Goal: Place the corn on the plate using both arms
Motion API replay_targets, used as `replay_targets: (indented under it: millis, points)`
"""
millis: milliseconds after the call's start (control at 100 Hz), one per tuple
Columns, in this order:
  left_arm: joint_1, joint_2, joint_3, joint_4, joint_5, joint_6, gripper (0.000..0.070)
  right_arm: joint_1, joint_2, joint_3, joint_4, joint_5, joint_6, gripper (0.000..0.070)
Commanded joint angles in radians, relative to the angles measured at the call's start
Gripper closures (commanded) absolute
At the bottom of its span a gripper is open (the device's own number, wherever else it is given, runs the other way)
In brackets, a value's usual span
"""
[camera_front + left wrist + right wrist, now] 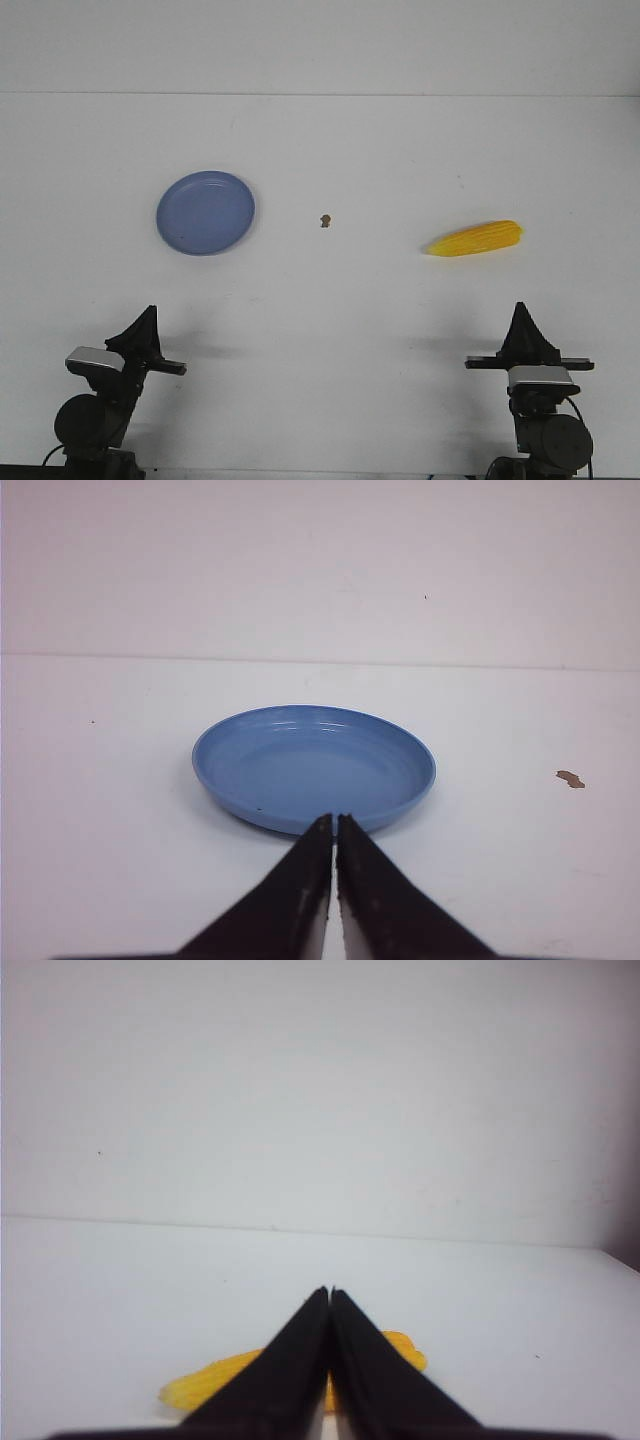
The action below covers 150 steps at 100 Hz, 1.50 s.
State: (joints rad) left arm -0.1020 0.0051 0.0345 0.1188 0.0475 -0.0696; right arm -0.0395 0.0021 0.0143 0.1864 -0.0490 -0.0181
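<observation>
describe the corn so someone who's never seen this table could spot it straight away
On the white table, look to the right side, ahead of the right gripper. The corn lies there on its side, pointed end toward the middle. It is the only bright yellow thing; the plate is blue and round, and the speck is tiny and brown.

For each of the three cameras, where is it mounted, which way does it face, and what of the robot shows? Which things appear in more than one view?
Front view: set behind the robot, looking forward over the table; shows the plate, the brown speck, the corn, the left gripper and the right gripper.
Left wrist view: on the left arm, facing the plate; closed fingers in the foreground.
Right wrist view: on the right arm, facing the corn, partly hidden by closed fingers.
Shared: plate and speck in front and left wrist; corn in front and right wrist.
</observation>
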Motion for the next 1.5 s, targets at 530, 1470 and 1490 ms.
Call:
replay_targets:
  millis: [530,1470,1490]
  points:
    - [0.0,-0.002,-0.01,0.011,-0.003,-0.002,0.0685,0.0,-0.001,-0.002,0.012,0.0,0.011,0.07]
    - [0.0,0.344,0.552,-0.372,-0.003,-0.165,0.0685,0.002,0.218,0.551,-0.609,-0.003,0.101,0.07]
    - [0.0,0.369,0.583,-0.398,-0.003,-0.164,0.0685,0.005,0.238,0.576,-0.639,-0.003,0.091,0.07]
